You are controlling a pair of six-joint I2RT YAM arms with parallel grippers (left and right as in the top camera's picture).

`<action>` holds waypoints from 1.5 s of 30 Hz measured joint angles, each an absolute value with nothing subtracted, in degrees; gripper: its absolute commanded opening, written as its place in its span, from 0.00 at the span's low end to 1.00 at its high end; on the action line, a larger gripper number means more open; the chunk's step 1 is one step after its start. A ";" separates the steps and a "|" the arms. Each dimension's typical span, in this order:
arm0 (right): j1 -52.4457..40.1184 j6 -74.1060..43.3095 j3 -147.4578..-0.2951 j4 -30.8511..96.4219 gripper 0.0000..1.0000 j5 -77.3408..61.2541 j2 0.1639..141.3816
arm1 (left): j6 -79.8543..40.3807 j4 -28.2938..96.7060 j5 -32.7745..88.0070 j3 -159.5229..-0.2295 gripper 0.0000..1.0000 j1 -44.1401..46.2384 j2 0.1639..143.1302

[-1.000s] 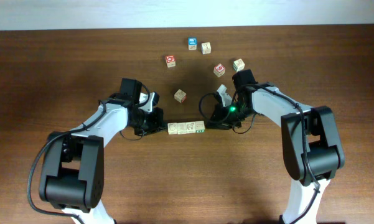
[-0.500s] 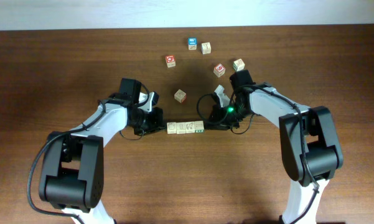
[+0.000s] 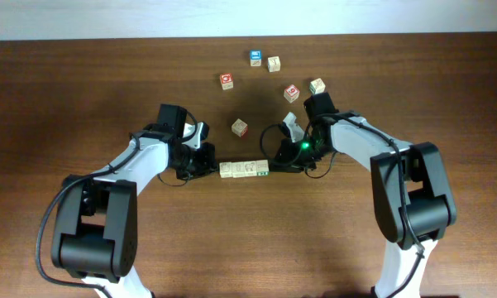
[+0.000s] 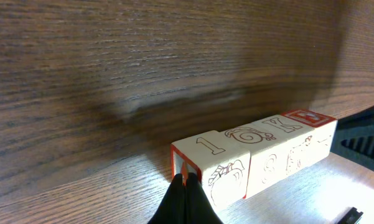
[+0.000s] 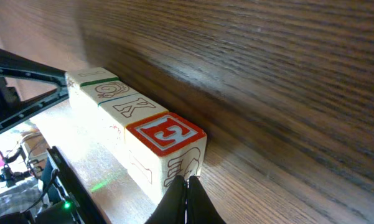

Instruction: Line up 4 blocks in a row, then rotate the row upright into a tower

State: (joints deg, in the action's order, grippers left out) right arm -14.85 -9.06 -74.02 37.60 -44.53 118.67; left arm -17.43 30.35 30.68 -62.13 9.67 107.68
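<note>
Overhead and wrist views. The row of four blocks (image 3: 245, 169) lies end to end on the table (image 3: 83, 91), with both arms meeting at it.

**Hidden or unclear.** From above, the prints on the row are too small to read. Each set of fingertips merges with its dark housing, so contact cannot be judged there. In the left wrist view the row (image 4: 255, 155) is in view right to its far end. The dark shape beyond that end is only partly seen. In the right wrist view the row (image 5: 137, 134) shows a red-framed E on top of its near cube, then a K. The print on the far cube is not legible.

**Arm pose.** The left arm (image 3: 140, 161) reaches in to the row's left end and the right arm (image 3: 356, 141) to its right end. Both forearms slope towards the row, and a green light (image 3: 303, 147) glows on the right wrist.

**Tools.** The left gripper (image 4: 187, 184) has its fingers pressed together into one point. It holds nothing, and the tip touches the row's end face. The right gripper (image 5: 187, 184) is likewise closed to a point and empty, with its tip against the end face of the E cube. Seen from above, the left gripper (image 3: 210, 164) and right gripper (image 3: 276, 163) flank the row.

**Surroundings.** A pale loose cube (image 3: 240, 127) sits just beyond the row. A blue-faced cube (image 3: 255, 57) lies well beyond it.
</note>
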 measured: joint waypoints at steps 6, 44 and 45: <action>-16.10 -8.99 -74.02 37.63 0.05 -44.71 116.38 | -17.43 30.37 29.52 -62.06 0.00 9.21 107.68; -23.73 -12.29 -83.42 41.06 0.04 -43.13 113.99 | -17.58 30.63 23.05 -61.17 0.00 8.10 107.70; -23.92 -12.91 -83.44 40.75 0.04 -42.96 113.89 | -17.58 30.63 23.00 -61.17 0.00 8.10 107.72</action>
